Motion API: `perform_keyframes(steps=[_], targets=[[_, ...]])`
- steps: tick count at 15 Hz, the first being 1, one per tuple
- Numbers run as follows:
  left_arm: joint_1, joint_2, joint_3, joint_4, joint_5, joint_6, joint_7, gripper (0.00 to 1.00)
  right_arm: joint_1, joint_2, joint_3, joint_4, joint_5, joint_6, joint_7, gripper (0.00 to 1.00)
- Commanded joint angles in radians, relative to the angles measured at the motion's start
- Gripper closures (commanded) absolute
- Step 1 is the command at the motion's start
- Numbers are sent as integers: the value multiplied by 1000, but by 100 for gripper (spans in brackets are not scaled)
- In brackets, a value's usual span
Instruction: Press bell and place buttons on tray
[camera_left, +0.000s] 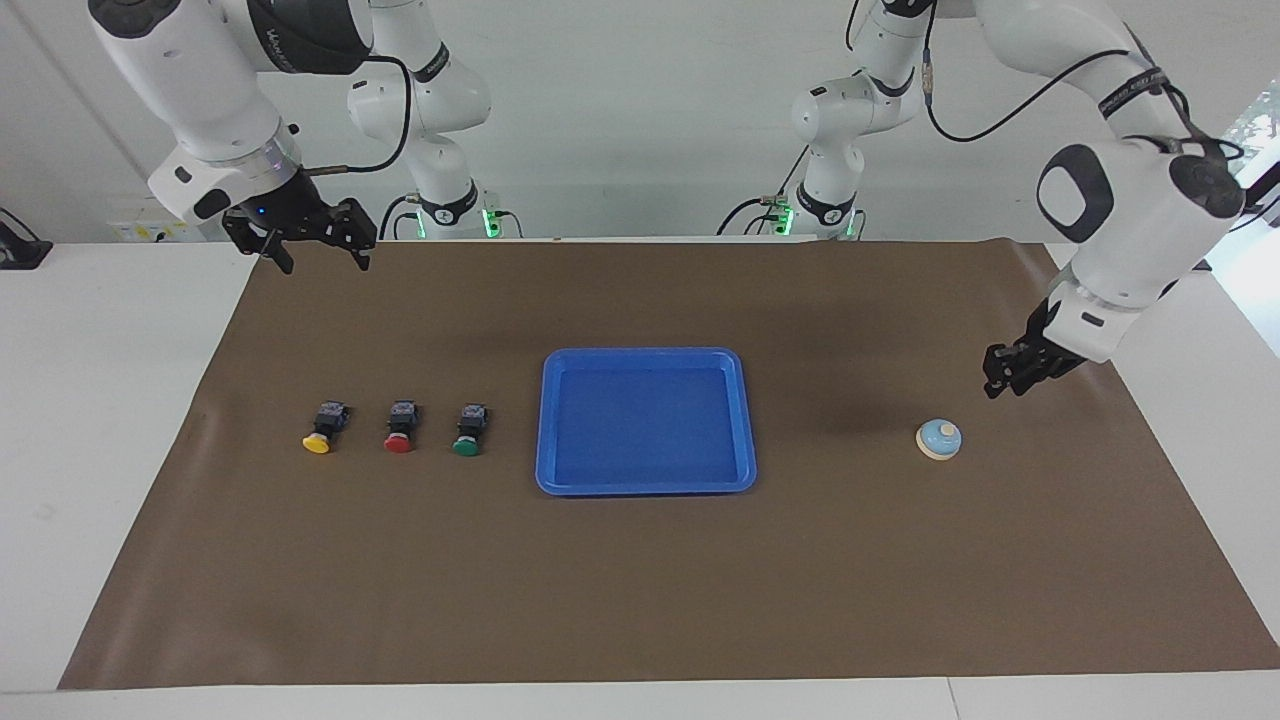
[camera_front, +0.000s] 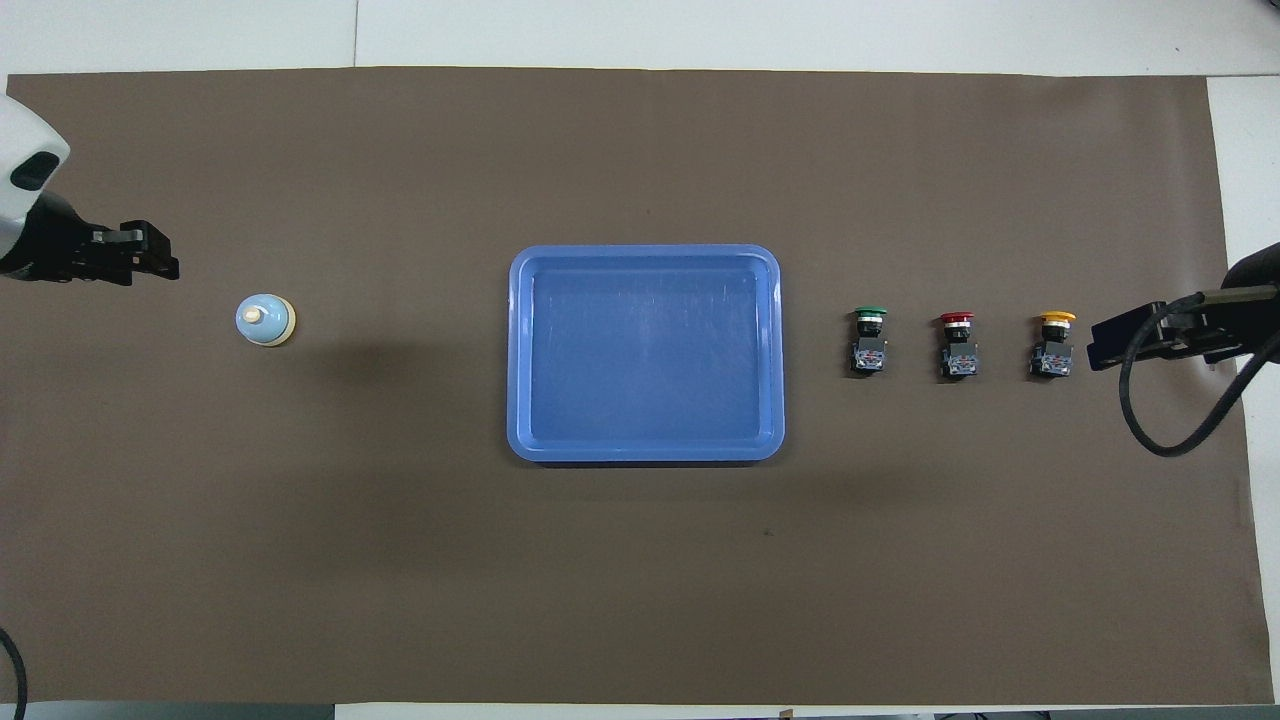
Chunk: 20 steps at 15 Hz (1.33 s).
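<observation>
The bell (camera_left: 939, 439) stands on the brown mat toward the left arm's end; it also shows in the overhead view (camera_front: 265, 321). The blue tray (camera_left: 546, 420) (camera_front: 518, 360) lies empty mid-table. The buttons lie on their sides in a row toward the right arm's end: green (camera_left: 468, 432) (camera_front: 870, 340) beside the tray, then red (camera_left: 401, 428) (camera_front: 957, 346), then yellow (camera_left: 323, 430) (camera_front: 1053, 345). My left gripper (camera_left: 1002, 386) (camera_front: 150, 262) hangs partly open, up in the air beside the bell, apart from it. My right gripper (camera_left: 322, 260) (camera_front: 1105, 347) is open and empty, raised over the mat beside the yellow button.
A brown mat (camera_left: 640, 600) (camera_front: 640, 600) covers most of the white table. A black cable (camera_front: 1160, 430) loops down from the right arm.
</observation>
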Motion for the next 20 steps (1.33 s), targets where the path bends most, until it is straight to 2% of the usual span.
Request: perform_keyframes(steps=[1,4,7,9,10,13,17,20], targets=[[-11,-139,5,-14,11,-162,-8,0,-14,-3,9,6,1,-14,8,0],[-11,-181,2,-18,11,-254,-6,0,-14,-3,11,6,1,-14,8,0],[-14,-175,-1,-12,17,-279,-6,0,-14,-2,11,6,1,-14,8,0],[-35,-172,-1,4,72,-317,-3,0,-14,-3,9,5,1,-18,8,0],[-84,-176,9,2,83,-337,-6,0,-17,-3,9,5,1,-27,6,0],[-272,-181,191,1,80,-351,-8,0,-14,-3,9,5,0,-28,6,0],[-278,-180,204,11,69,-330,-5,0,-17,-5,6,5,1,-29,9,0],[-272,-166,203,24,50,-325,-6,0,-63,-17,8,-24,1,0,-64,0]])
